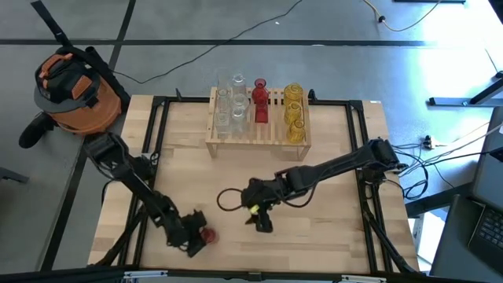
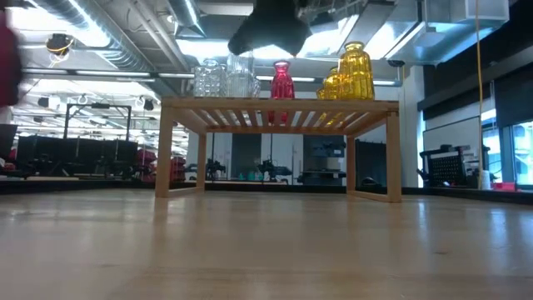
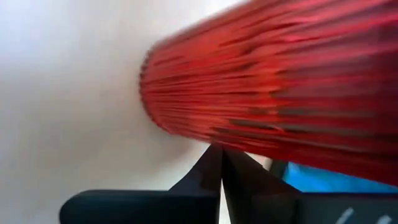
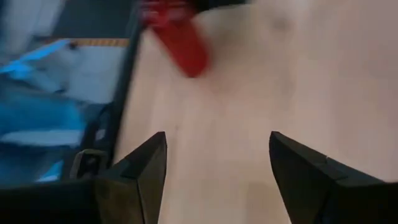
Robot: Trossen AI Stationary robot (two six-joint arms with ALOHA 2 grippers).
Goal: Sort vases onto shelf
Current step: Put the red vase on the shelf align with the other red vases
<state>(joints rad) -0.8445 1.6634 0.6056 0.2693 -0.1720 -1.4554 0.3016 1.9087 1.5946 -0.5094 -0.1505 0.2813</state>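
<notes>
Nothing to read here

No lettering, label, brand, number or sign shows legibly in any view; the vases (image 1: 259, 101), the shelf (image 1: 258, 137) and the tabletop (image 1: 330, 228) carry no readable marks.

You will find a round orange and grey shop vacuum (image 1: 75, 90) on the grey floor (image 1: 440, 63) beside the light plywood counter (image 1: 330, 228). Black cables (image 1: 196, 56) trail across that floor.

Even overhead light, soft shadows — both wrist views smeared, perhaps by motion; low view backlit.
</notes>
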